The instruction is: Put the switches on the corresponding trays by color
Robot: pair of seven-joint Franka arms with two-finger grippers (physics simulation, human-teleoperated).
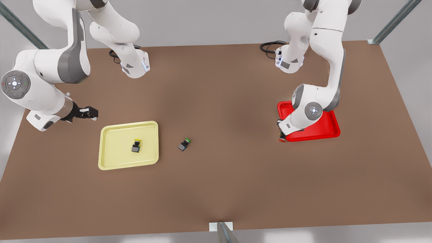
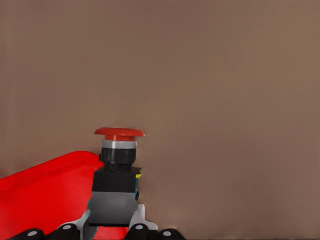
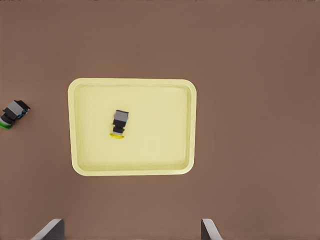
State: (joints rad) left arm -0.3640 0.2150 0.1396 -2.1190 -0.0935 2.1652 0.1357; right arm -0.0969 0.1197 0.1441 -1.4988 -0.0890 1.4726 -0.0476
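The red-capped switch (image 2: 117, 165) is held in my left gripper (image 2: 112, 222), which is shut on its dark body. It hangs at the front-left corner of the red tray (image 1: 324, 128), where that gripper (image 1: 281, 134) sits low. The red tray's rim (image 2: 45, 190) lies right beside the switch. The yellow-capped switch (image 1: 136, 145) lies on its side inside the pale yellow tray (image 1: 114, 152). On the bare table between the trays rests the green-capped switch (image 1: 184, 144). My right gripper (image 1: 88, 112) hovers open behind the yellow tray's left corner, looking down on the tray (image 3: 160, 130), the yellow switch (image 3: 119, 124) and the green switch (image 3: 12, 114).
Both arm bases (image 1: 135, 64) (image 1: 288, 60) stand at the table's back edge with black cables (image 1: 270, 45) beside them. A metal post (image 1: 221, 231) rises at the middle of the front edge. Brown tabletop spreads wide between and in front of the trays.
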